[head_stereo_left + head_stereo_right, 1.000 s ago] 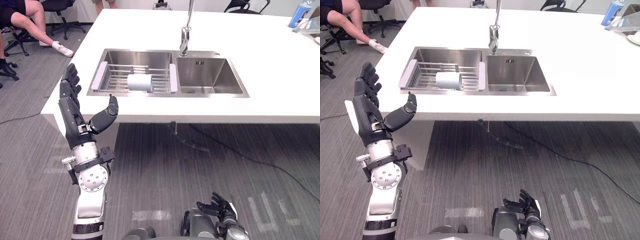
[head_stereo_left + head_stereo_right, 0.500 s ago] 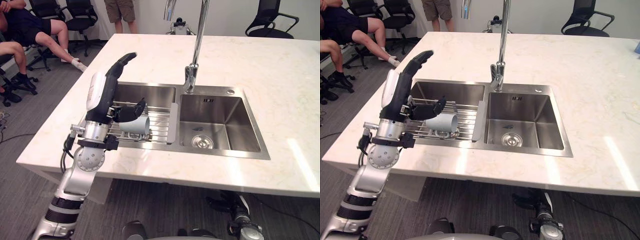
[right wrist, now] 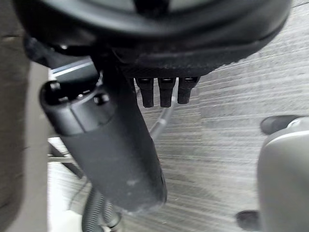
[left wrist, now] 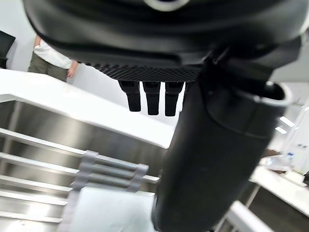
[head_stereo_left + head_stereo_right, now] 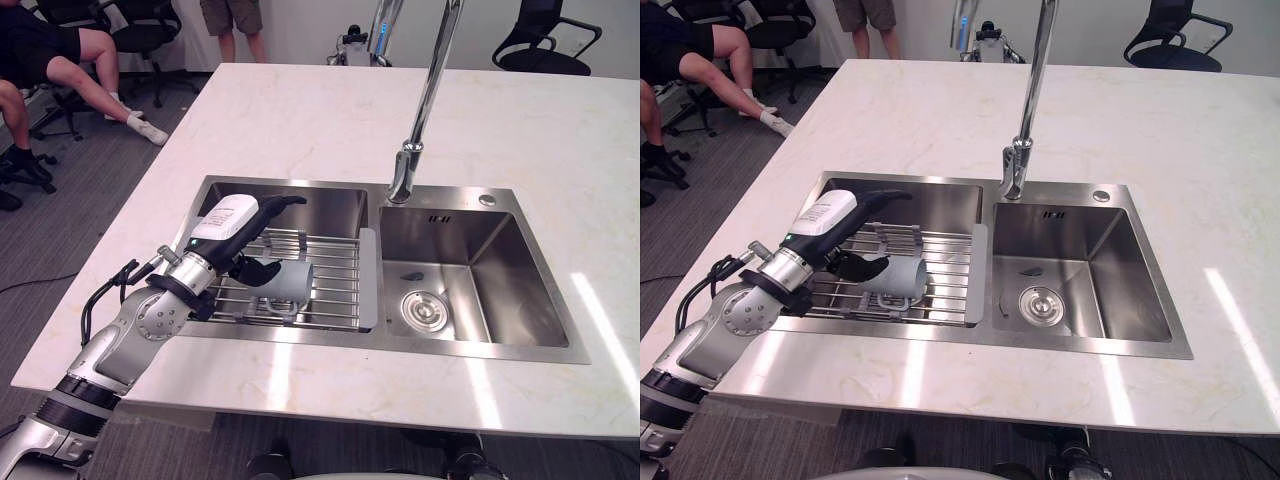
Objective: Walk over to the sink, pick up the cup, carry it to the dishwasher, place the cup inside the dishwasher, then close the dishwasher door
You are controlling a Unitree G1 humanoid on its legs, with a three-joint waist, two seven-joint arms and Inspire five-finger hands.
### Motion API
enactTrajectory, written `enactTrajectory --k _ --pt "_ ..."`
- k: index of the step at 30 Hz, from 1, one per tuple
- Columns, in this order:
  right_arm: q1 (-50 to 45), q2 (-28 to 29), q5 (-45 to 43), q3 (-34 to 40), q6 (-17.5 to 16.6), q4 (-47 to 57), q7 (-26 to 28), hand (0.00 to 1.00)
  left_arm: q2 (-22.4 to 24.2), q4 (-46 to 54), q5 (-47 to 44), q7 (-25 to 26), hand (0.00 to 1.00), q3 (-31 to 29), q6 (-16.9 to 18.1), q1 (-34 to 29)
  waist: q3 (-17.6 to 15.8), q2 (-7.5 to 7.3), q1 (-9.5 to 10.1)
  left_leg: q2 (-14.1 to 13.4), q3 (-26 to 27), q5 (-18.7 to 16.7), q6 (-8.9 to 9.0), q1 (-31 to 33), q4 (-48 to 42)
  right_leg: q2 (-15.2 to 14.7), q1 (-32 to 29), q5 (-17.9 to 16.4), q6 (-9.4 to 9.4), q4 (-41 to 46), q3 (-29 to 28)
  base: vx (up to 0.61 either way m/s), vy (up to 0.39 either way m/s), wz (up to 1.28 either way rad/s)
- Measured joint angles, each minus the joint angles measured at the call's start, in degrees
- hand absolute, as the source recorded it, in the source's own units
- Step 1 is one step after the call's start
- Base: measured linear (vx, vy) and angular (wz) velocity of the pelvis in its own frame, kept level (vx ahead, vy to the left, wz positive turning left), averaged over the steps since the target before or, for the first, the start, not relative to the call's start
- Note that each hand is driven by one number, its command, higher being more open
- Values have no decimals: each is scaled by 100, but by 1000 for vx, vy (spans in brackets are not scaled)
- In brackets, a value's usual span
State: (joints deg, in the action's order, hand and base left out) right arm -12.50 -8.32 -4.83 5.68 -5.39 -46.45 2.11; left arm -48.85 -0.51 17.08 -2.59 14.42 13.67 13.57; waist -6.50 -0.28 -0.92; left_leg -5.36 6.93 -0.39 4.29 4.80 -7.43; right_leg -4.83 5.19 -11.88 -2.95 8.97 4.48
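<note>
A pale cup (image 5: 290,281) lies on its side on the wire rack (image 5: 335,292) across the left sink basin (image 5: 320,195). My left hand (image 5: 238,222) reaches in low over the rack, fingers stretched out straight above the cup and thumb (image 5: 255,270) down against the cup's near end. It is open, not closed round the cup. In the left wrist view the straight fingers (image 4: 152,99) and thumb (image 4: 217,154) stand over the blurred cup (image 4: 111,208). My right hand (image 3: 120,145) hangs low over the carpet with relaxed fingers, holding nothing.
The right basin (image 5: 470,290) with its drain lies beside the rack, and a tall faucet (image 5: 420,120) rises behind the divider. White marble counter (image 5: 300,110) surrounds the sink. A seated person (image 5: 60,50), a standing person (image 5: 228,15) and office chairs are beyond it.
The view has closed in on the sink. My left hand has dropped from a raised, upright pose to lie low over the rack, thumb now at the cup.
</note>
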Motion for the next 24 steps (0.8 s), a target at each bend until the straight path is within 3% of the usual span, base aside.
enactTrajectory --k 8,16,20,24 --pt "5 -259 252 -177 13 -269 15 90 -176 -241 109 -37 90 -29 21 -296 3 5 -11 1 84 167 -2 -46 345 24 -53 198 -4 -248 -84 -1 1 -5" --pt "28 -255 373 -279 12 -300 60 90 -166 -115 86 -98 90 -94 24 -659 17 28 -19 139 92 475 -137 -149 756 -101 -62 370 -101 -425 -61 -69 44 1" --pt "2 -255 428 -279 13 -393 54 90 161 35 81 -131 90 -421 3 -1024 50 76 -12 231 46 766 -200 -339 1245 -122 -77 408 -153 -451 -7 -87 36 6" --pt "-42 -241 446 -280 14 -395 52 90 235 192 79 -105 90 -521 -22 -1134 55 79 4 281 5 794 -239 -335 1247 -160 -57 428 -188 -465 23 -49 30 6"
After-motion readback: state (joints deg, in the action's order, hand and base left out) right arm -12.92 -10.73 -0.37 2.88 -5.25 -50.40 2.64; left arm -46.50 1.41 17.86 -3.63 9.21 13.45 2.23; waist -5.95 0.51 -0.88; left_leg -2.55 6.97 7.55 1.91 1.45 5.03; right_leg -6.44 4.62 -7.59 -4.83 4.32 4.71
